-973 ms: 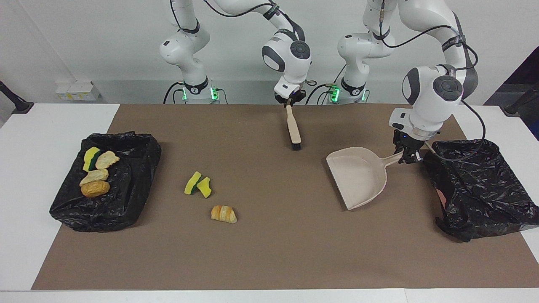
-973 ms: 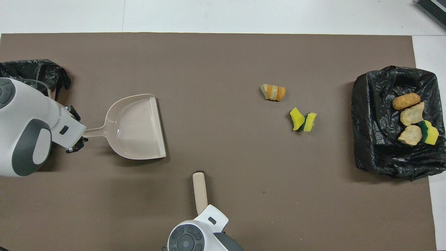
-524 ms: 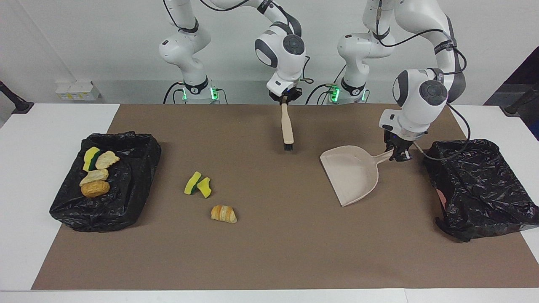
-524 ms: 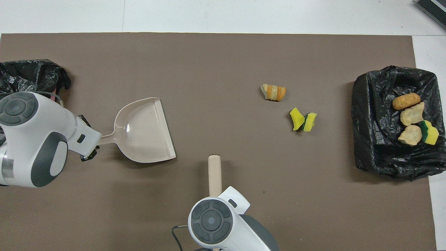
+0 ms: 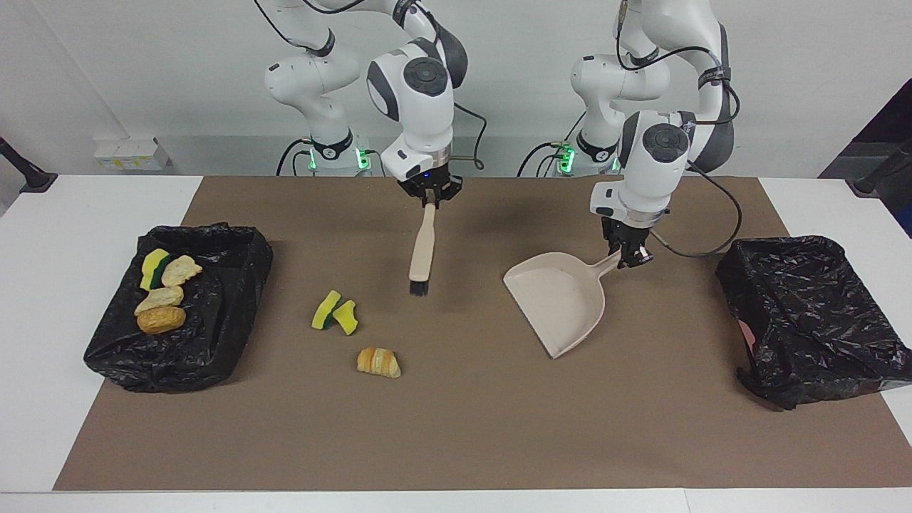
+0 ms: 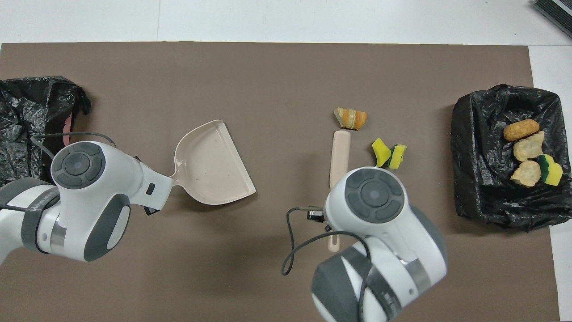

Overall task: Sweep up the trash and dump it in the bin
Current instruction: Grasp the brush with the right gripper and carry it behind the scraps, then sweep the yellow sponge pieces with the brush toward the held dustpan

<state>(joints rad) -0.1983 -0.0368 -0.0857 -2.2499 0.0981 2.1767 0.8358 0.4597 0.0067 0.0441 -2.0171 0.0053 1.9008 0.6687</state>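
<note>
On the brown mat lie two yellow-and-green sponge wedges [image 5: 335, 311] [image 6: 389, 155] and, a little farther from the robots, a striped croissant [image 5: 378, 362] [image 6: 351, 118]. My right gripper [image 5: 429, 198] is shut on the handle of a beige brush [image 5: 421, 246] [image 6: 339, 150], whose black bristles point down over the mat beside the wedges. My left gripper [image 5: 627, 258] is shut on the handle of the beige dustpan [image 5: 559, 299] [image 6: 214, 165], held tilted over the middle of the mat. In the overhead view both wrists hide their fingers.
A black-lined bin [image 5: 214, 335] [image 6: 482, 192] at the right arm's end holds a sponge wedge, two bread chunks and a bun [image 5: 161, 320]. A second black-lined bin [image 5: 812, 320] [image 6: 27, 112] sits at the left arm's end. A white table [image 5: 57, 249] surrounds the mat.
Both arms have travelled toward the right arm's end of the table. The brush now hangs beside the sponge wedges, and the dustpan has followed, away from the second bin.
</note>
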